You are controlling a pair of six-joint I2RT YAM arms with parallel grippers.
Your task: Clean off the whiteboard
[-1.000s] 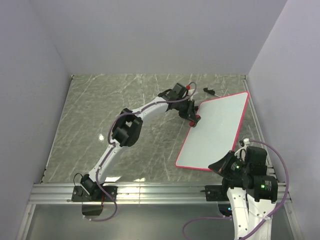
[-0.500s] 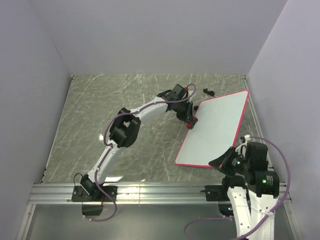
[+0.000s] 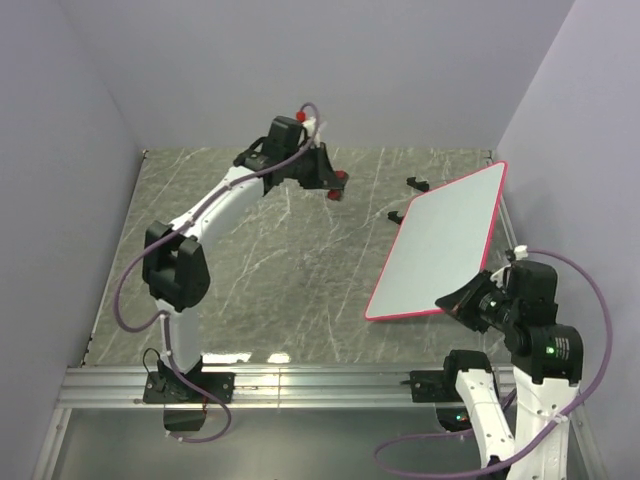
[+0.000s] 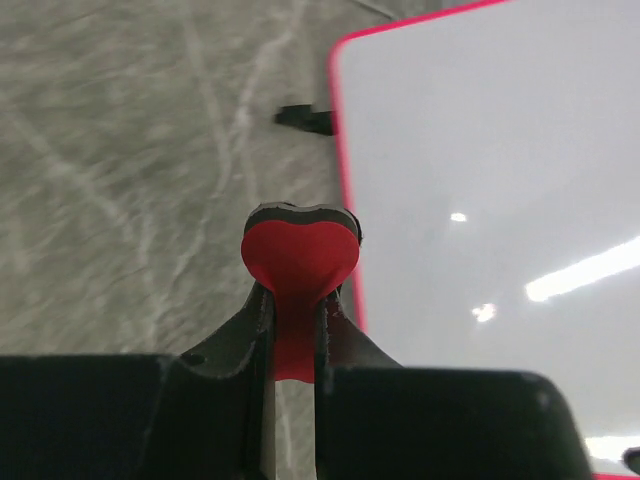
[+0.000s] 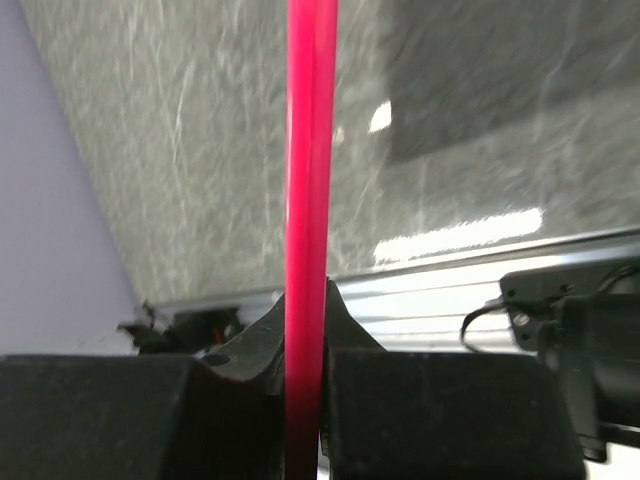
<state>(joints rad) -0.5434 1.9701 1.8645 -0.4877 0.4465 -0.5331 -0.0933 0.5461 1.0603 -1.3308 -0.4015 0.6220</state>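
Whiteboard (image 3: 440,250) sits on the right side of the table (image 3: 250,290), angled, with the near end apparently held up off the surface. I cannot tell if the far edge rests on anything. The face looks clean, with no marks showing in any view.

Handling judgement: a thin, stiff panel, likely light but wide, so it will lever hard against a grip at 1 corner. The glossy face is probably slippery, while the pink-red rim gives better bite. Best hold is on the rim at an edge, jaws across the thickness, which is how it is taken now.

Right gripper (image 5: 305,320) is pinched on the whiteboard's rim at the near right corner, jaws nearly together with only the board's thickness between them. The wrist view shows the rim edge-on.

Left gripper (image 4: 295,310) is up over the far middle of the table, well apart from the board, jaws clamped on the stem of a small red eraser (image 4: 300,255) whose pad end sticks out front.

A small black clip (image 3: 418,182) lies near the board's far edge.
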